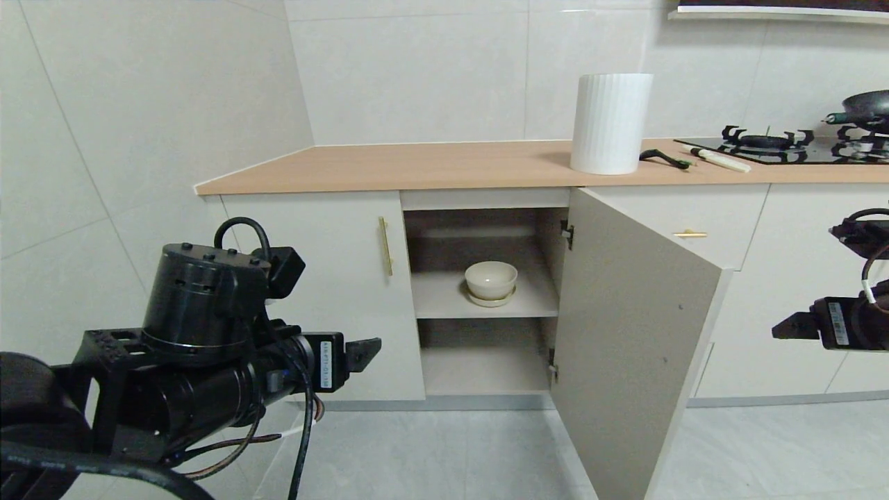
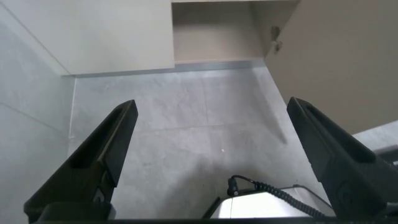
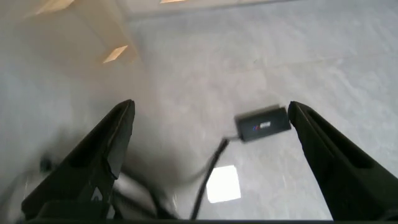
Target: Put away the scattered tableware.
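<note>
A cream bowl (image 1: 491,280) sits on a small saucer on the middle shelf of the open cabinet (image 1: 484,297). My left gripper (image 1: 368,349) hangs low at the left, in front of the shut cabinet door, well short of the bowl. In the left wrist view its fingers (image 2: 106,155) stand wide apart over the grey floor, holding nothing. My right gripper (image 1: 792,326) is at the right edge, beside the open door (image 1: 632,333). Its fingers (image 3: 102,149) are also spread open and empty.
The cabinet door swings out toward me between the two arms. On the wooden counter (image 1: 417,167) stand a white ribbed cylinder (image 1: 611,123), a black tool and a white utensil (image 1: 715,160). A gas hob (image 1: 785,146) with a pan is at the far right. A small black box with a cable (image 3: 261,122) lies on the floor.
</note>
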Tool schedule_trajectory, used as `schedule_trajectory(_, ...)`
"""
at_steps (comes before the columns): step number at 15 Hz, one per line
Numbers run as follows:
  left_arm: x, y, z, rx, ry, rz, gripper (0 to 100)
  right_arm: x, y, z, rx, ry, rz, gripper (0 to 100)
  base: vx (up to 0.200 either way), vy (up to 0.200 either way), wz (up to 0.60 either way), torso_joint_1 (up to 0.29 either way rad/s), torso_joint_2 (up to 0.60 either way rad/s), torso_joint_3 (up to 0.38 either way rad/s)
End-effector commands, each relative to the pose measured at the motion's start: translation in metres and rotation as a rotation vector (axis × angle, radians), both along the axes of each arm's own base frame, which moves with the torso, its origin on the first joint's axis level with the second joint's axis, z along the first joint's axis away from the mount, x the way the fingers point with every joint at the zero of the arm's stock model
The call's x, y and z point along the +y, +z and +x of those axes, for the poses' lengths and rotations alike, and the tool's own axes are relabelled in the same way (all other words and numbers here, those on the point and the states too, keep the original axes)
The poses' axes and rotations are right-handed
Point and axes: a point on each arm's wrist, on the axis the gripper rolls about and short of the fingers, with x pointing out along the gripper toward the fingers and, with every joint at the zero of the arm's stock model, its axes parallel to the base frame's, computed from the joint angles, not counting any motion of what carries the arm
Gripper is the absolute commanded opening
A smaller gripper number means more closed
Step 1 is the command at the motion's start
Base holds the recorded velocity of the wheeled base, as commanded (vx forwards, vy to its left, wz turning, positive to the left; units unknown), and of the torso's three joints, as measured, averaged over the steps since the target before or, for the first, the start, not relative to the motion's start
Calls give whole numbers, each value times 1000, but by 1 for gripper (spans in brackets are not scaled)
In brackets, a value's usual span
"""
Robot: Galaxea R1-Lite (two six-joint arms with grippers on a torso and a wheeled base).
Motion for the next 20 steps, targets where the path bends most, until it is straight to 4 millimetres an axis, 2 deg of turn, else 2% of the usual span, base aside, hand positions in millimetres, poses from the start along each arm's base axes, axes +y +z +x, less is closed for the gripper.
schedule_trajectory(1,0,1,0,-3,2,-2,100,-8,-16,21,22,-32,9,100,0,0,0,0,0,0)
schedule_trajectory(5,1,1,-1,-6,1,-3,100,-9,-48,62,-16,-105,99,100,0,0,0,0,0,0)
schedule_trajectory(7,1,1,-2,-6,1,-3,100,-8,-57,74,-54,-121,125,100,0,0,0,0,0,0)
schedule_trajectory(16,1,4,-4,-15,-2,-9,100,14,-74,77,-10,-47,172,100,0,0,0,0,0,0)
schedule_trajectory(20,2,9,-5,-37,-4,-23,100,27,-80,71,1,-7,193,100,0,0,0,0,0,0)
